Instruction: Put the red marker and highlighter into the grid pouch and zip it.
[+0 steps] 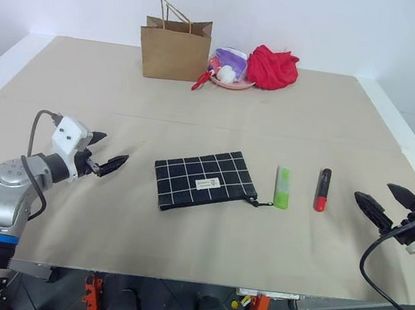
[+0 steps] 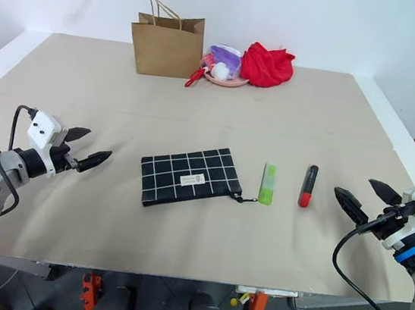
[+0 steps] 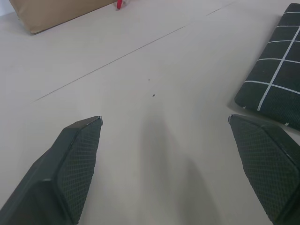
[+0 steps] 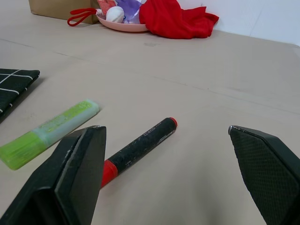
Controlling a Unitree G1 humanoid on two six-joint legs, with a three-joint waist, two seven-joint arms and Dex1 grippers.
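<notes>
Both claws spread wide, holding nothing.
Red marker (image 1: 322, 190) lies at nine o'clock of right claw (image 1: 382, 200); grid pouch (image 1: 204, 180), highlighter (image 1: 283, 188) at three o'clock of left claw (image 1: 105, 152).

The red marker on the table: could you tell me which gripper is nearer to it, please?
The right gripper is nearer, open just beyond the red marker on its outer side. The left gripper is open past the pouch, far across the table.

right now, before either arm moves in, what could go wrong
The black grid-patterned fabric pouch looks zipped shut, pull at its right corner; packing will likely fail unless it is opened first. The round black red-capped marker and the lime-green highlighter lie loose and close together, so the open right gripper could roll one or nudge the other.
</notes>
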